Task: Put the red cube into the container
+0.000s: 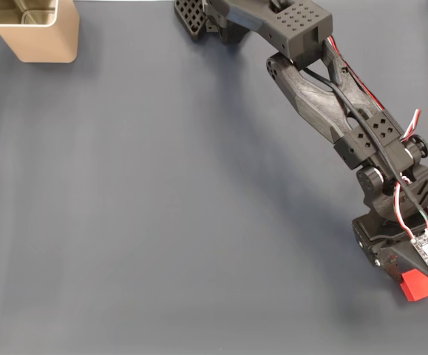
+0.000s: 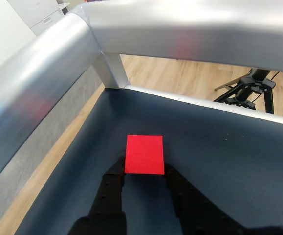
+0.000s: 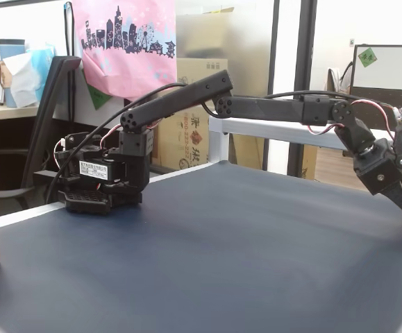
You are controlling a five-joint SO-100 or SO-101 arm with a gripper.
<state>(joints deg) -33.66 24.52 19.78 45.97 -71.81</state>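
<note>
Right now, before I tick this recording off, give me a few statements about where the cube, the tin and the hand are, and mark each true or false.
1. The red cube sits between the fingers of the hand in the wrist view. True.
2. The cube is already inside the container. False: the tin stands at the top left corner of the top-down fixed view, and the cube is at the bottom right.
3. The container lies tipped on its side. False: it stands upright with its opening up.
4. The arm is stretched out far from its base toward the cube. True.
5. The cube rests on the dark mat near its edge. True.
</note>
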